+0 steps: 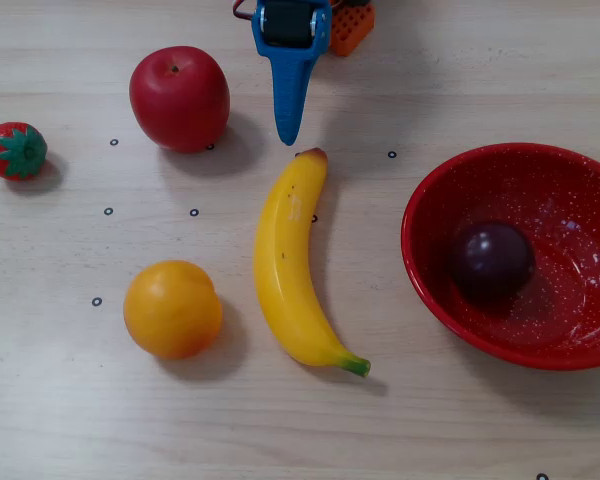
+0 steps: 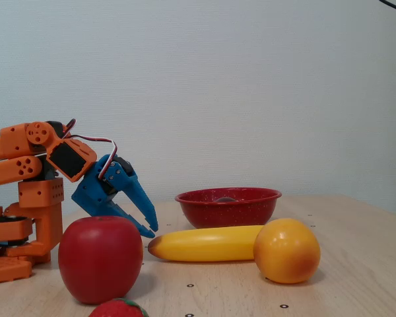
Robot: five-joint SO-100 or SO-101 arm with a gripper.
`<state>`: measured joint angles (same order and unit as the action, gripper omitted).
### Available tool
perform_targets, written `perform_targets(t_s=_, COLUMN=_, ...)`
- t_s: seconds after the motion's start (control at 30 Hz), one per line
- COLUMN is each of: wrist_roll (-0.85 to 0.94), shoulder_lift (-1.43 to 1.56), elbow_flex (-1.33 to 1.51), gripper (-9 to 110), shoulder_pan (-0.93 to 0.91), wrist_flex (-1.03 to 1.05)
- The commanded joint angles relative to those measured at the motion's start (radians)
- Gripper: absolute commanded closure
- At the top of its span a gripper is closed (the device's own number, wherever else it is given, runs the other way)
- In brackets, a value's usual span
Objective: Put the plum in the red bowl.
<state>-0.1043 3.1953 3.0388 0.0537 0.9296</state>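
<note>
The dark purple plum (image 1: 492, 258) lies inside the red speckled bowl (image 1: 570, 180) at the right of a fixed view from above. In a fixed view from the side the bowl (image 2: 228, 210) stands behind the banana and its rim hides nearly all of the plum. My blue gripper (image 1: 288, 138) is at the top centre, empty, its jaws together, tip pointing at the table just above the banana's end. From the side the gripper (image 2: 150, 229) hangs low beside the apple, well apart from the bowl.
A red apple (image 1: 179, 97) sits left of the gripper, a strawberry (image 1: 16, 150) at the far left, an orange (image 1: 172, 309) at the lower left, and a banana (image 1: 292, 262) in the middle. The orange arm base (image 2: 26, 218) stands at the left.
</note>
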Motion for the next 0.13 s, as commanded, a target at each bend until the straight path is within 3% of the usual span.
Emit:
perform_targets(t_s=0.0, wrist_roll=0.008, shoulder_lift=0.012, elbow_flex=0.008, gripper=101, shoulder_pan=-0.008, wrist_flex=0.003)
perform_targets(t_s=0.1, wrist_roll=0.008, shoulder_lift=0.012, elbow_flex=0.008, gripper=101, shoulder_pan=-0.008, wrist_flex=0.003)
